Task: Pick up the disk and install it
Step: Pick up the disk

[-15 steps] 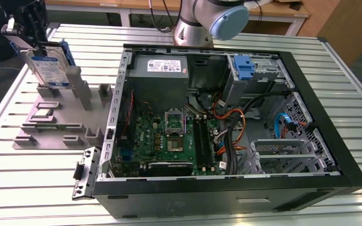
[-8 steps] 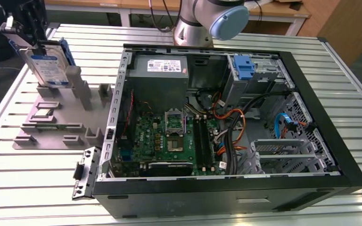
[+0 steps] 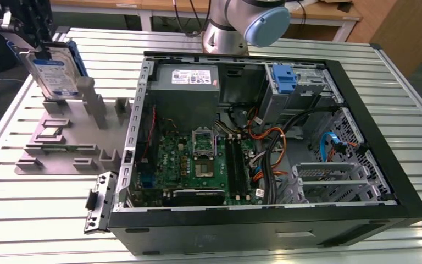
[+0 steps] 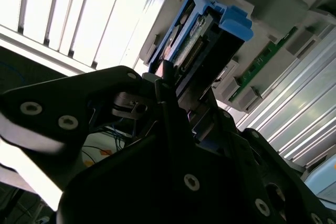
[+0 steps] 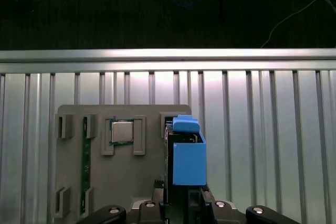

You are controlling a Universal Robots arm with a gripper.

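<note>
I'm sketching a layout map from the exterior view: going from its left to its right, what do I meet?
disk → power supply → blue bracket → blue cable

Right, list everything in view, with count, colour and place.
table: one, silver, slatted.
tray: one, grey, on the table, exterior view's left.
disk: one, silver in blue carrier, held upright above the tray.
processor chip: one, silver, in the tray.
memory stick: one, green, in the tray.
computer case: one, black, open, mid-table.
motherboard: one, green, inside the case.
bracket: one, blue, in the case's drive bay.
arm: one, grey, beyond the case.
gripper: one, black, shut on the disk.
</note>
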